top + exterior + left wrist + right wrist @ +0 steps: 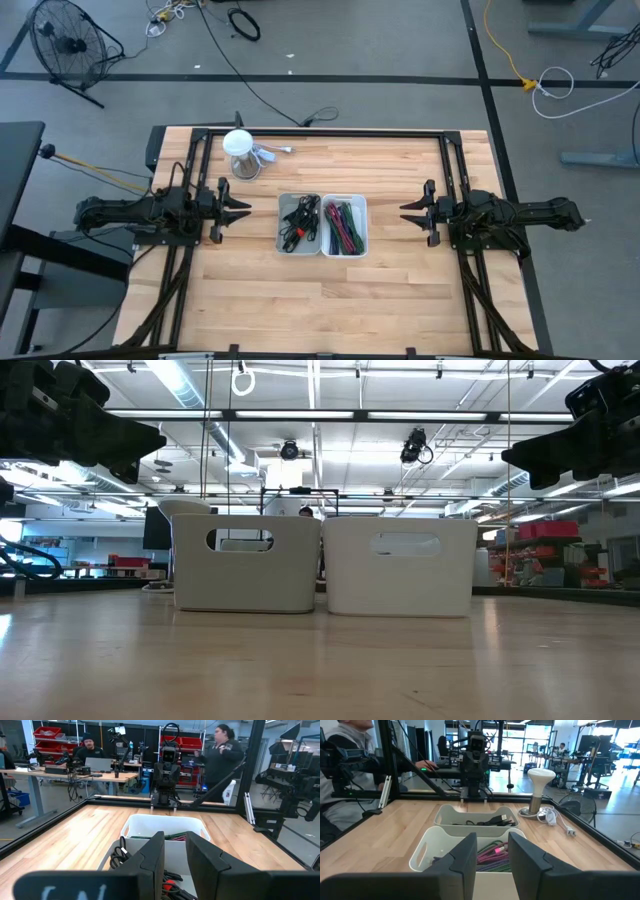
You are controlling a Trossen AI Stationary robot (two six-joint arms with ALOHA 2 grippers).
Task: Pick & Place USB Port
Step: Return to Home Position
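Tabletop (400, 300) of pale wood carries the whole scene, with 2 dark arms lying low on opposite sides, facing each other. The left gripper (243, 210) and the right gripper (407, 214) each hover off the wood, fingers parted by a narrow gap and holding nothing. Straight ahead of both, 2 bins stand side by side and touching. The gray bin (281, 225) is nearer the left gripper and the white bin (365, 225) nearer the right one. The task's things look sorted already: black charger cables (300, 222) lie in the gray bin and pink and green charger cables (343, 228) in the white one. None shows loose on the wood.

Both arms appear at or close to their rest pose, so I judge the homing step nearly finished. Doing it well means settling each arm straight back along its own line, with the fingers empty and clear of the bin rims and no sweep toward the centre.

Little stands in the way. A white mushroom-shaped lamp (240, 152) stands off to the left gripper's left side, near but not touching. Its white cord (275, 151) lies on the wood beside it, and a sideways swing of that arm could catch either. In the room behind, people show, off the table.
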